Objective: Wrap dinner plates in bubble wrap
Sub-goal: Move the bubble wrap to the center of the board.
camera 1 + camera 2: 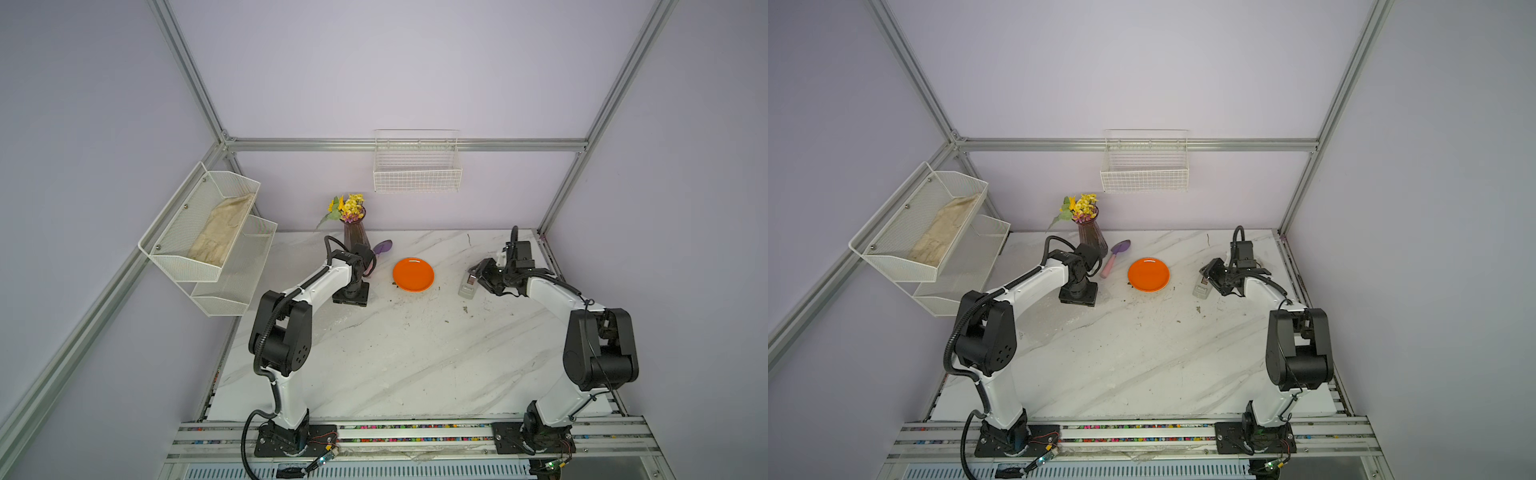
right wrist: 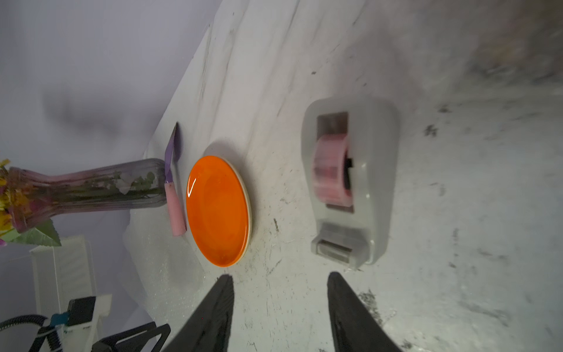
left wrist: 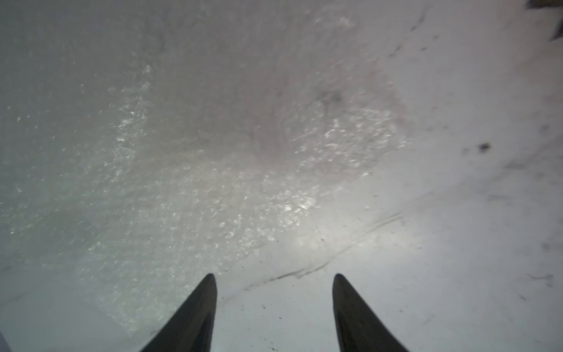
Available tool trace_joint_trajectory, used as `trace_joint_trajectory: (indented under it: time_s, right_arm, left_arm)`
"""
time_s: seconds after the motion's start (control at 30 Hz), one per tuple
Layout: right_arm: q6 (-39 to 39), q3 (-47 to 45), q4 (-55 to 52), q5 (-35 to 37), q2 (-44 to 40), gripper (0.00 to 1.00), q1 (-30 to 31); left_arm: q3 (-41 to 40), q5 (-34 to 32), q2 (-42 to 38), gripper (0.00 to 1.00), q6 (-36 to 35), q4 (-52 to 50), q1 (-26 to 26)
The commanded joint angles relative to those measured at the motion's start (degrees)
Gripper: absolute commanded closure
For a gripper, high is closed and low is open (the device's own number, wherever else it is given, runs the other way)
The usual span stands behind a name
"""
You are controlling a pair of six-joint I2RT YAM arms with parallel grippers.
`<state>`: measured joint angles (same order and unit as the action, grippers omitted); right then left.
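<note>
One plain orange dinner plate (image 1: 413,274) (image 1: 1148,274) (image 2: 217,210) lies bare on the marble table (image 1: 415,357), at the back middle. The clear, crinkly bubble wrap (image 3: 170,195) lies flat on the table under my left arm; its edge also shows in the right wrist view (image 2: 161,259). A faint round pinkish shape (image 3: 332,134) shows through the wrap; I cannot tell what it is. My left gripper (image 3: 273,275) (image 1: 351,296) points down at the wrap's edge, open and empty. My right gripper (image 2: 280,274) (image 1: 478,276) hangs open and empty over the back end of the tape dispenser.
A grey tape dispenser (image 1: 467,289) (image 2: 350,183) stands right of the plate. A vase of flowers (image 1: 355,232) and a purple trowel with a pink handle (image 1: 1115,257) stand at the back left. A wire basket (image 1: 417,166) hangs on the back wall, mesh shelves (image 1: 208,237) on the left wall.
</note>
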<state>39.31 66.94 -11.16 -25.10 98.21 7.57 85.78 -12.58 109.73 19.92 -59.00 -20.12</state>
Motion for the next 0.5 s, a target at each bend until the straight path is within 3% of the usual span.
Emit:
trace_joint_trajectory:
  time_s: [0.0,0.1,0.27,0.47]
  right_arm:
    - [1.9,4.2,0.8,1.1,3.5,0.47,7.5]
    - [2.5,8.3,2.2,1.7,8.6,0.5,15.5]
    - [3.0,19.3,4.3,0.9,21.2,0.53,26.3]
    - [3.0,35.7,2.5,-1.1,36.2,0.54,32.8]
  left_arm:
    - [-2.1,-6.7,0.0,0.34,0.4,-1.6,3.8]
    - [-5.5,-3.1,-2.7,0.32,1.4,0.6,9.1]
    - [-10.2,9.2,-4.0,0.34,2.0,3.5,18.4]
    - [-12.6,15.3,-0.6,0.38,0.8,4.7,21.8]
